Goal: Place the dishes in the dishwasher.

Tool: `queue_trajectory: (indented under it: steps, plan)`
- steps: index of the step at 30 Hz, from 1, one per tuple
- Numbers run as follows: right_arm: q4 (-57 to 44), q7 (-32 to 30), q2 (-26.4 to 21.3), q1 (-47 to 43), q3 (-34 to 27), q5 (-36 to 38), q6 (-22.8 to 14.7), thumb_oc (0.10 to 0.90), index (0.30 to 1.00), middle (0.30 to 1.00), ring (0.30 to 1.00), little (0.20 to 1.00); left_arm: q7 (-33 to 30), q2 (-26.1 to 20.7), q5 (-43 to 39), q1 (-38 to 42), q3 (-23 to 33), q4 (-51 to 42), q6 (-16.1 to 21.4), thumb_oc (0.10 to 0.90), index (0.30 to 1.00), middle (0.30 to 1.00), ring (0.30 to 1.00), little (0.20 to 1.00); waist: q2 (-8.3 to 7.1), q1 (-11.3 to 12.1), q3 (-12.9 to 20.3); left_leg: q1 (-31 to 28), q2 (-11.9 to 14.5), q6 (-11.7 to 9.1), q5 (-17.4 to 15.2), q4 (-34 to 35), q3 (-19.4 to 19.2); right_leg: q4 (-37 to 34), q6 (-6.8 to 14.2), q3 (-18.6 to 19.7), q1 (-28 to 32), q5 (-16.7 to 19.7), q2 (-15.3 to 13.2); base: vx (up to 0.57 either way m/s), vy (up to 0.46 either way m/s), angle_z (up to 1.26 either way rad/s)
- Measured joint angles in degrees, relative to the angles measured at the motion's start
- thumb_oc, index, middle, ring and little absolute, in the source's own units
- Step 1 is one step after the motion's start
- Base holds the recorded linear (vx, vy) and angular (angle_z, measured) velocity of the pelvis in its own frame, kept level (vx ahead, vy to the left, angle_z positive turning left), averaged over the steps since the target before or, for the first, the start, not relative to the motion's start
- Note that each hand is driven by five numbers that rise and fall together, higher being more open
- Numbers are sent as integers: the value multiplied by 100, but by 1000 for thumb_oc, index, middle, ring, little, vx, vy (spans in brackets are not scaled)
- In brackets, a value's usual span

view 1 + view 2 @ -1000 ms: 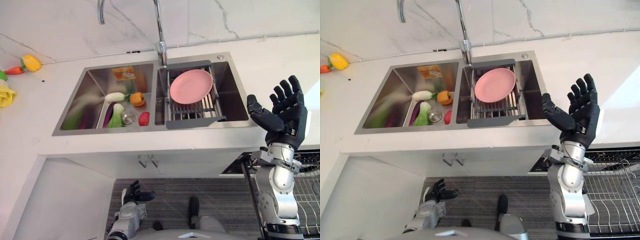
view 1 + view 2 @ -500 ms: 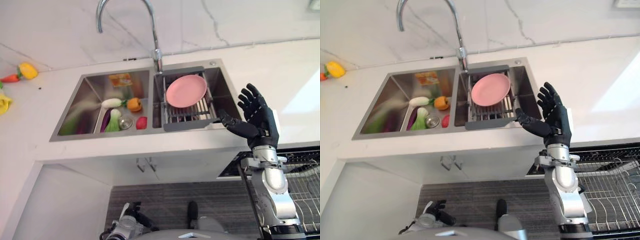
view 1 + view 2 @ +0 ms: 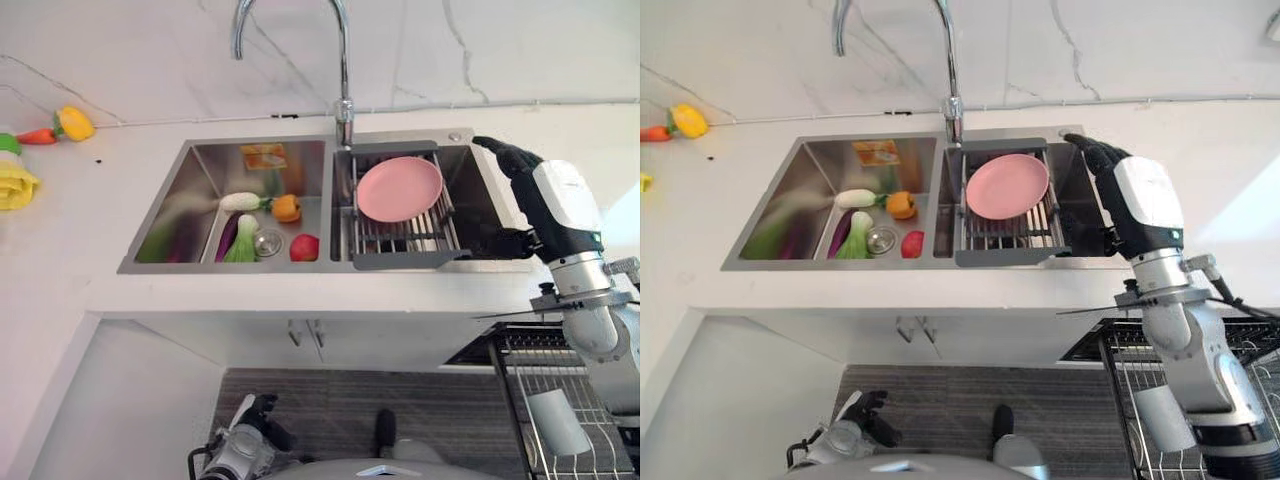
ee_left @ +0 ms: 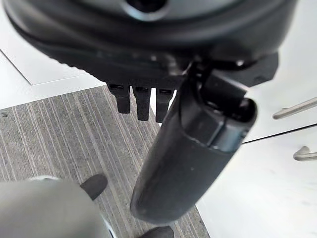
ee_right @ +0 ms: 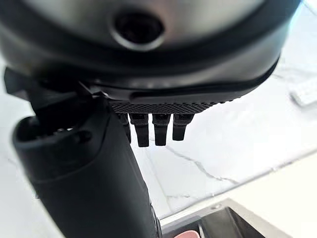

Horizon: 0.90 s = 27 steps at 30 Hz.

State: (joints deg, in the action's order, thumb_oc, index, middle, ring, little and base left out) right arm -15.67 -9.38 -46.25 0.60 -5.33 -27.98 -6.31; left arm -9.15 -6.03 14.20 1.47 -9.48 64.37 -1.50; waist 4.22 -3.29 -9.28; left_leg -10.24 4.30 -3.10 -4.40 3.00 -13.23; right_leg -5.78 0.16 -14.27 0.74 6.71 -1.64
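Observation:
A pink plate leans in a grey dish rack set over the sink's right basin. My right hand reaches over that basin just right of the rack, open, fingers straight toward the back wall and apart from the plate. In the right wrist view its thumb and straight fingers hold nothing, with the plate's pink edge just past them. My left hand hangs low by the floor, open and holding nothing. The dishwasher's wire rack stands pulled out at the lower right.
The left basin holds several vegetables around the drain. A tall faucet rises behind the sink. A yellow pepper and a carrot lie on the counter at far left. A white cup sits in the dishwasher rack.
My right hand has gone from right of the sink leftward over the right basin, beside the rack. The camera has shifted too. The plate has not moved.

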Motion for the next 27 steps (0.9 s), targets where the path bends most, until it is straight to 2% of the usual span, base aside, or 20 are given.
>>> queue_trajectory:
  steps: [2,5,7,11,13,16,19,22,27]
  plan:
    - [244,9,-356,-179,238,-381,12,800,900,900,900,900,0,-76,-4,-9,112,-33,-7,800,900,900,900,900,-93,82,29,-7,-24,8,-1,-13,5,-4,32,1,-5,21,-30,-2,11,4]
    - [478,22,-395,-418,531,-687,4,800,900,900,900,900,1,-221,-6,-69,134,-69,-29,800,900,900,900,900,-195,199,84,-26,-22,13,2,-16,11,-19,35,-7,6,21,-36,0,0,0]
    - [619,51,-518,-575,731,-834,0,800,900,900,900,900,8,-284,-8,-278,102,-233,-35,800,900,900,900,900,-189,292,99,-10,-24,14,3,-19,34,-18,36,-34,14,21,-44,-10,13,6]
    - [1352,207,-1161,-1053,1303,-1042,5,800,900,900,900,900,42,-352,-26,-736,54,-818,-26,800,900,900,900,900,-144,419,126,47,-33,30,14,-41,186,-19,40,-165,42,17,-77,-16,15,20]
    - [1741,264,-1207,-1163,1367,-1074,95,800,900,900,900,900,101,-378,-98,-881,7,-1110,-35,800,900,900,900,900,-141,585,128,72,-42,44,38,-47,273,-18,41,-250,42,17,-99,-17,11,17]
    - [1959,294,-1234,-1223,1431,-1084,116,800,900,900,900,900,119,-409,-124,-1002,-84,-1321,-5,800,900,900,900,900,-129,643,132,99,-49,50,54,-53,308,-17,42,-300,37,17,-113,-17,6,11]
    - [2644,334,-1250,-1767,2019,-1074,118,800,900,900,900,900,219,-465,-134,-1158,-184,-1577,21,800,900,900,900,900,-123,653,128,131,-51,54,56,-51,362,-19,48,-342,54,12,-124,-15,6,6]
    - [2981,382,-1259,-1970,2293,-1058,133,800,900,900,900,900,226,-489,-247,-1155,-224,-1573,19,800,900,900,900,900,-124,662,128,129,-54,60,75,-48,436,-20,61,-408,56,2,-135,-12,4,12]
    - [3610,416,-1241,-2264,2822,-1032,115,800,900,900,900,900,221,-490,-371,-1158,-265,-1576,105,800,900,900,900,900,-127,853,121,158,-58,60,78,-53,482,-22,65,-470,72,-3,-150,-6,-3,6]
